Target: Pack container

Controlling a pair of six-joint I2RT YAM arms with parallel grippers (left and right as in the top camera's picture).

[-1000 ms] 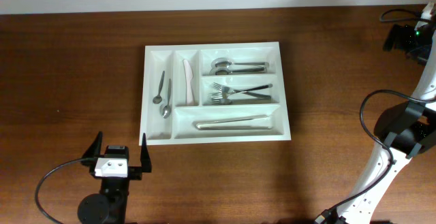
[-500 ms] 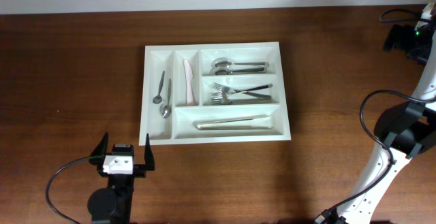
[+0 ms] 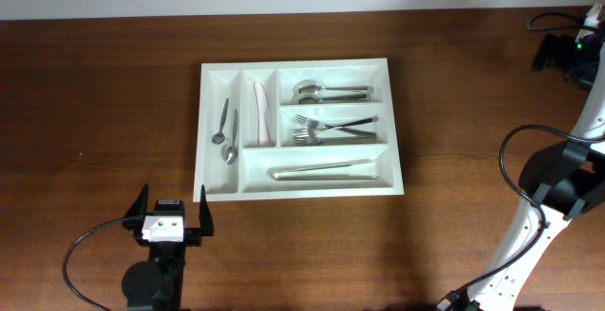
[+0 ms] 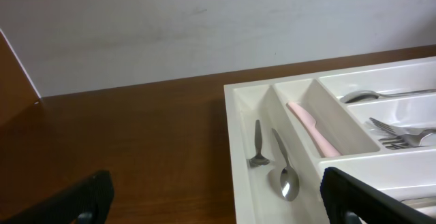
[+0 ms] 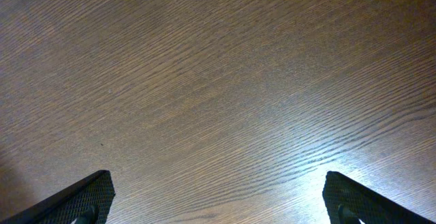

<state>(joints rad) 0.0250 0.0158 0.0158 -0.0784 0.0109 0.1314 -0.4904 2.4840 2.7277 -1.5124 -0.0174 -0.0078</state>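
The left gripper (image 3: 172,199) stands with its jaws wide apart and nothing between them, well above the bench (image 3: 95,112). Just ahead of it and slightly to its right lies the container (image 3: 216,177), its nearest corner just beyond the gripper's right fingertip.

Going outward from that corner, the closest narrow compartment holds two small spoons (image 3: 225,136). The next one holds a pink knife (image 3: 260,112). Further right, the long compartments hold a pale long utensil (image 3: 321,170), forks (image 3: 326,129) and larger spoons (image 3: 326,92). Sorting each kind into its own slot suggests that packing is finished or nearly so.

The right gripper (image 5: 218,207) is also spread open and empty. It faces only bare wood, and the container lies well apart to its left. Both arms appear to be parked clear of the container.
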